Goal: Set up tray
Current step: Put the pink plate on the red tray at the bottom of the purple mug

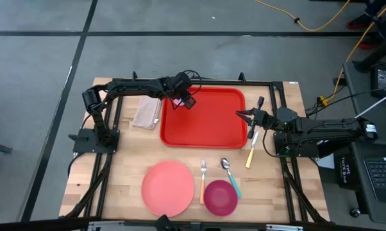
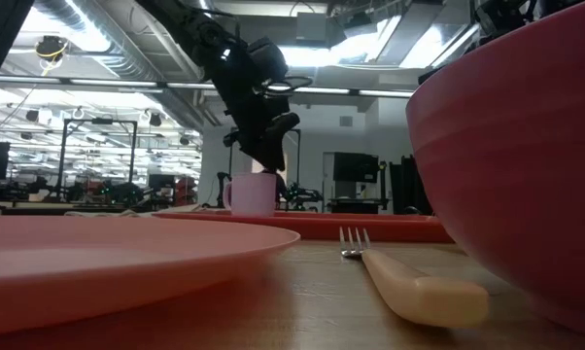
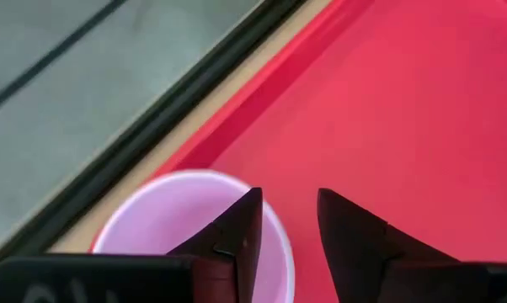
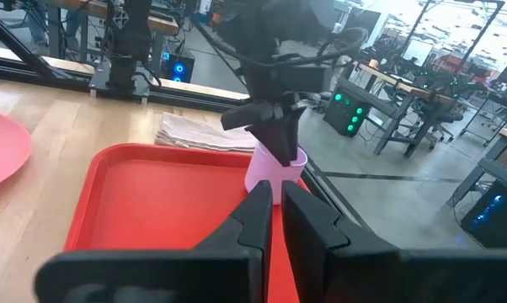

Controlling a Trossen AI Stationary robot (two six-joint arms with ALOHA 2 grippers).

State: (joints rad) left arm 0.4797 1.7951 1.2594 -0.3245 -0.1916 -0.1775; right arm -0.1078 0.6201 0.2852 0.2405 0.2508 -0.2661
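Tray set-up, cup placement stage. The tray [image 1: 206, 119] is seen lying flat on the far half of the wooden table [image 1: 125, 170], between the two arms. The left gripper [image 1: 184, 101] is positioned over the tray's far left corner, where a pink cup [image 2: 253, 194] stands upright on the tray surface. In the left wrist view, one finger is seen inside the cup [image 3: 194, 227] and the other outside, so that the cup wall is straddled; the fingers appear slightly parted, and whether the wall is pinched or merely bracketed cannot be told for certain. A rim grip of this kind is judged to be chosen because the cup can be lowered upright into a corner, leaving the tray's middle free.

The right gripper [image 1: 244, 115] is held at the tray's right edge, pointed toward the cup, with its fingers [image 4: 258, 206] nearly closed on nothing; it is judged to be waiting.

A folded cloth [image 1: 146, 112] lies just beside the tray's left edge. A pale-handled utensil [image 1: 251, 156] lies near the tray's right front corner. Along the near edge, a pink plate [image 1: 168, 188], fork [image 1: 203, 181], spoon [image 1: 229, 176] and magenta bowl [image 1: 220, 197] are laid out, presumably not yet transferred.
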